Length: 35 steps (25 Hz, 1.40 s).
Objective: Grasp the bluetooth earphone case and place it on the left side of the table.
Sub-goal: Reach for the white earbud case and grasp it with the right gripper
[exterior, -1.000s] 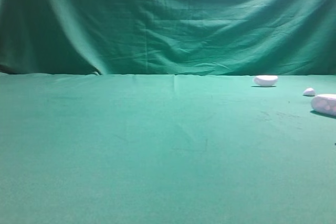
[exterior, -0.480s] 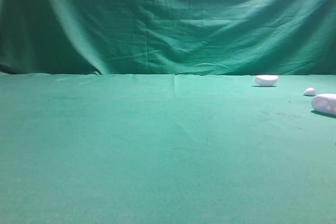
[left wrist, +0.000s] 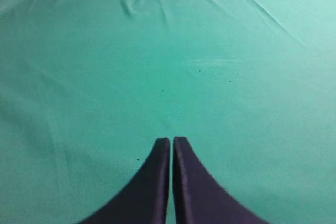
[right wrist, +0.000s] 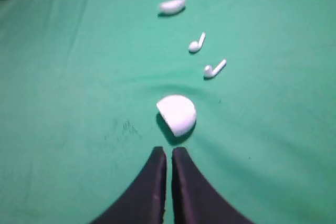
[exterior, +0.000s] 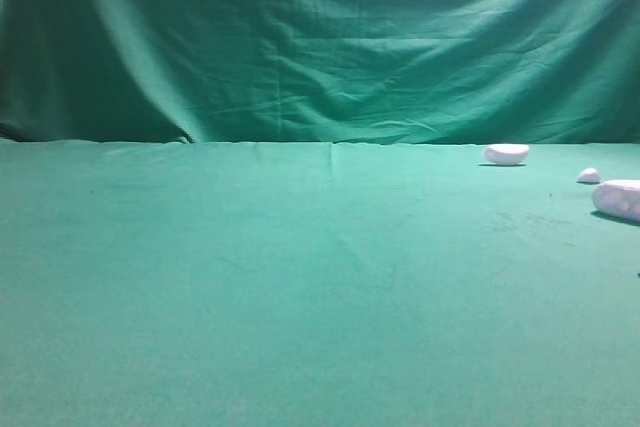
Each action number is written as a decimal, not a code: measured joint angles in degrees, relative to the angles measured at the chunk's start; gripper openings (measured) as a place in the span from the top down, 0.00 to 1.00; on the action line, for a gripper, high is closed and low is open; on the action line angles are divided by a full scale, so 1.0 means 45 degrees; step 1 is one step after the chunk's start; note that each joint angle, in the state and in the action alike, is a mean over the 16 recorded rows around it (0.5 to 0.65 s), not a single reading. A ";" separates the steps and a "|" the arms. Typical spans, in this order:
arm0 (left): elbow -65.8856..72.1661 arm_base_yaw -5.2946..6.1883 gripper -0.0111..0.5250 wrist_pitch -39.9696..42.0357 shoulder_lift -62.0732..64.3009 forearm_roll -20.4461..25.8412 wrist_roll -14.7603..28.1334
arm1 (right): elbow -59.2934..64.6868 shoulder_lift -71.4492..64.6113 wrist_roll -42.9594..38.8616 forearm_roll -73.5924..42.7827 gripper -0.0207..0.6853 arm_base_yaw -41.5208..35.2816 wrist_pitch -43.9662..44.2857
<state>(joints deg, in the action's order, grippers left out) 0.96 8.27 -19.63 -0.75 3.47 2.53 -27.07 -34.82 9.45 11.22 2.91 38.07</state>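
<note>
The bluetooth earphone case [exterior: 620, 198] is a smooth white oblong that lies on the green table [exterior: 300, 277] at the far right and is partly cut by the frame edge. In the right wrist view the case [right wrist: 177, 114] lies just ahead of my right gripper [right wrist: 167, 151]. That gripper is shut and empty, with a short gap of cloth between its tips and the case. My left gripper [left wrist: 171, 140] is shut over bare green cloth with nothing near it. Neither gripper shows in the exterior view.
Two white earbuds [right wrist: 197, 43] [right wrist: 214, 68] lie beyond the case, and one shows as a tiny white piece [exterior: 588, 175]. A smaller white half-oval lump [exterior: 506, 153] [right wrist: 171, 6] sits farther back. A wrinkled green curtain [exterior: 320, 37] hangs behind the table.
</note>
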 joint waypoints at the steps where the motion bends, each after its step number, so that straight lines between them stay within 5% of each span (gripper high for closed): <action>1: 0.0000 0.0000 0.98 0.0000 0.0000 0.0000 0.0000 | -0.0229 -0.0575 0.0327 0.0040 0.97 0.0009 0.0253; 12: 0.0000 0.0000 0.98 0.0000 0.0000 0.0000 0.0000 | -0.2999 -0.6746 0.2213 -0.0902 0.93 0.1136 0.1510; 28: 0.0000 0.0000 0.98 0.0000 0.0000 0.0000 0.0000 | -0.5993 -1.3390 0.1421 -0.2441 0.22 0.2197 0.0402; 31: 0.0000 0.0000 0.98 0.0000 0.0000 0.0000 0.0000 | -0.6276 -1.4026 0.1418 -0.2563 0.18 0.2197 0.0268; 35: 0.0000 0.0000 0.98 0.0000 0.0000 0.0000 0.0000 | -0.6509 -1.4560 0.1396 -0.2793 0.24 0.2197 0.0166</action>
<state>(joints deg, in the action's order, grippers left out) 0.96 8.27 -19.63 -0.75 3.47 2.53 -56.36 -100.34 15.73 -1.35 12.80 38.82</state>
